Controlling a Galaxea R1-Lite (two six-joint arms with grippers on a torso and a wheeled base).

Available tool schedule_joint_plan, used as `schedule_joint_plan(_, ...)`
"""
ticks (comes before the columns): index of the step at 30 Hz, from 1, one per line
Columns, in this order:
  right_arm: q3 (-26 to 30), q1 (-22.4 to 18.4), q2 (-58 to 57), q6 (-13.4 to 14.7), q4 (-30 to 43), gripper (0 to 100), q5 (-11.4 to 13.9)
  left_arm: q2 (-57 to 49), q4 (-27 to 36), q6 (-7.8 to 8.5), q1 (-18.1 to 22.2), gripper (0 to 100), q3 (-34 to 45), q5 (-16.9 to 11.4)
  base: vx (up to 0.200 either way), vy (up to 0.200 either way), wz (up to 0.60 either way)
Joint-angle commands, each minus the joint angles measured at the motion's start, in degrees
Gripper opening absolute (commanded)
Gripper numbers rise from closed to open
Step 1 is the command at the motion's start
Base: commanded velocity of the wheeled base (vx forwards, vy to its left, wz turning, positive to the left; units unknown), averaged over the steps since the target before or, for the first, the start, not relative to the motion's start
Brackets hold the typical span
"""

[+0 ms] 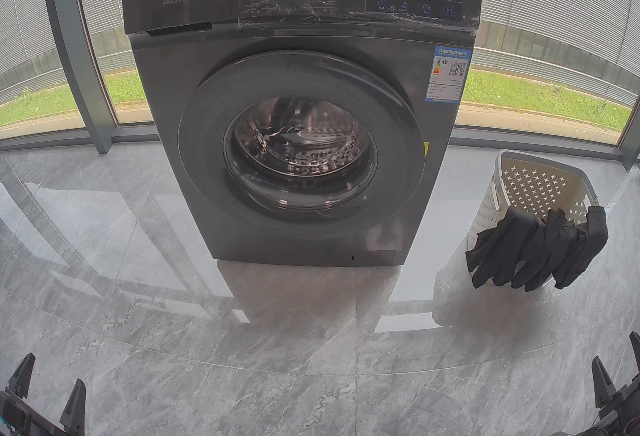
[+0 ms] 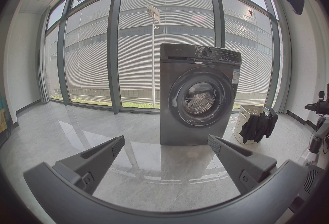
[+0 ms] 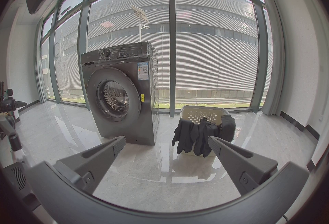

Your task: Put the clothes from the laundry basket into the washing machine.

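A grey front-loading washing machine (image 1: 300, 117) stands on the floor straight ahead, its round door (image 1: 300, 154) shut over the drum. To its right sits a white laundry basket (image 1: 543, 181) with black clothes (image 1: 537, 244) draped over its front rim. The machine (image 2: 198, 94) and the basket (image 2: 247, 111) stand well beyond my left gripper (image 2: 166, 142), which is open with nothing between its fingers. My right gripper (image 3: 166, 142) is open too and holds nothing, with the basket (image 3: 202, 113) and black clothes (image 3: 202, 132) some way ahead of it. Both grippers hang low, near me.
Glossy grey marble floor (image 1: 267, 337) stretches between me and the machine. Tall windows with dark frames (image 1: 73, 37) run behind the washer. Each wrist view shows my other arm off to the side.
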Motion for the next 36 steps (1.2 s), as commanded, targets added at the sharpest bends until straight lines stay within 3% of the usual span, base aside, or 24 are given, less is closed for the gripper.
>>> schedule_joint_plan(1, 0.9, 0.0, -0.8, 0.0, 0.0, 100, 0.0, -1.0, 0.0, -0.02, 0.0, 100, 1.0, 0.0, 0.200, 0.000, 0.00)
schedule_joint_plan(23, 0.9, 0.0, -0.8, 0.0, 0.0, 100, 0.0, -1.0, 0.0, -0.11, 0.0, 100, 1.0, -0.1, 0.009, 0.000, -0.08)
schedule_joint_plan(36, 0.9, 0.1, -0.9, 0.0, -0.1, 100, 0.1, -1.0, 0.0, -0.19, 0.0, 100, 1.0, -0.1, 0.000, -0.185, 0.00)
